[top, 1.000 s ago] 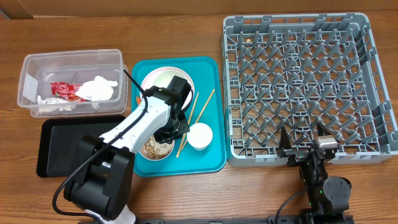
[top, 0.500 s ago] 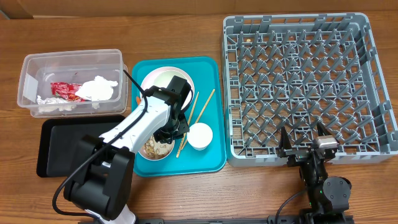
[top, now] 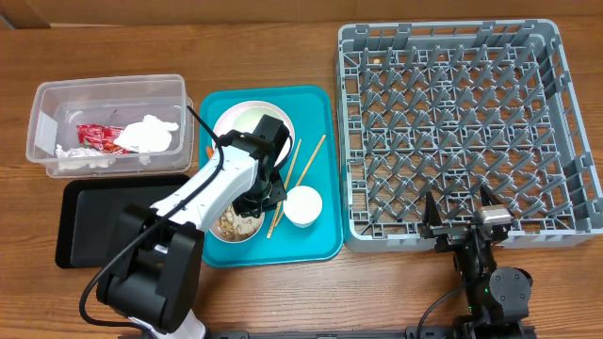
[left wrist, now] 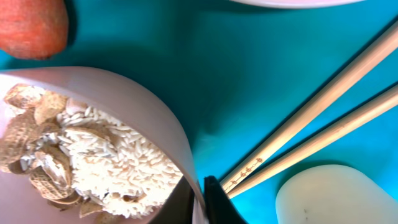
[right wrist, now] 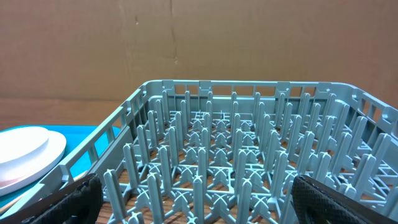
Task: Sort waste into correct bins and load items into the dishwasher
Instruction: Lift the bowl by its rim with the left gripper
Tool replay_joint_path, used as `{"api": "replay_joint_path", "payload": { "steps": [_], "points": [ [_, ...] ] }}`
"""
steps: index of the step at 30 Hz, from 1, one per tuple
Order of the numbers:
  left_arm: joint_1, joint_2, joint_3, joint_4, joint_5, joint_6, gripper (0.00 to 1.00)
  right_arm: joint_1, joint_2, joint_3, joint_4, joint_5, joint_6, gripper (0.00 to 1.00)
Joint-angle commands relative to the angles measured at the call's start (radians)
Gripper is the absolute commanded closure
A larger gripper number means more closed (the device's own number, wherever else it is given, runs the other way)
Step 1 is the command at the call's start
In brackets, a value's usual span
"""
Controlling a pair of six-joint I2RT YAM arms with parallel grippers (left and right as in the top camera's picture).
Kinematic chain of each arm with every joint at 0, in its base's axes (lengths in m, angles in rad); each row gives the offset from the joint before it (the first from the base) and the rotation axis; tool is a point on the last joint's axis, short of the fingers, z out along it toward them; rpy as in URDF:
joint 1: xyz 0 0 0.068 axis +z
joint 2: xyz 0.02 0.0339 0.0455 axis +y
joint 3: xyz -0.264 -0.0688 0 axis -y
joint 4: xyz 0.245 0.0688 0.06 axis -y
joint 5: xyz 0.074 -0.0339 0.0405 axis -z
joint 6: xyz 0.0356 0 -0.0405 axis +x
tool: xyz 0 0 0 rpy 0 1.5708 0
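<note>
My left gripper (top: 265,195) is shut on the rim of a white bowl (top: 229,226) on the teal tray. In the left wrist view, its gripper (left wrist: 200,200) pinches the bowl (left wrist: 151,118) wall, one finger inside and one outside. The bowl holds beige scraps with rice (left wrist: 93,158). The carrot (left wrist: 31,25) lies beside it. The chopsticks (top: 298,177) and small cup (top: 303,206) lie just right of the gripper, the plate (top: 247,121) behind it. The clear tub (top: 57,99) holds the red wrapper (top: 94,135) and tissue (top: 149,134). My right gripper (top: 462,224) is open at the dish rack's (top: 452,113) near edge.
The black tray (top: 89,221) lies left of the bowl, in front of the clear tub. The teal tray (top: 320,240) sits between the bins and the rack. In the right wrist view the rack's upright pegs (right wrist: 249,155) stand just ahead of the open gripper (right wrist: 205,199).
</note>
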Motion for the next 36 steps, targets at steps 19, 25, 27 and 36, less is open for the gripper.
{"api": "replay_joint_path", "payload": {
  "steps": [19,25,27,36],
  "points": [
    [-0.005,0.004,0.105,-0.097,-0.045,0.164,0.96,-0.004,-0.010,-0.011,0.006,-0.003,-0.001,0.00],
    [-0.005,0.004,0.177,-0.169,-0.080,0.175,0.96,-0.004,-0.010,-0.011,0.006,-0.003,-0.001,0.00],
    [-0.005,0.004,0.199,-0.197,-0.098,0.175,0.96,-0.004,-0.010,-0.011,0.006,-0.003,-0.001,0.00],
    [-0.004,0.000,0.306,-0.311,-0.168,0.175,0.96,-0.004,-0.010,-0.011,0.006,-0.003,-0.001,0.00]
  ]
}}
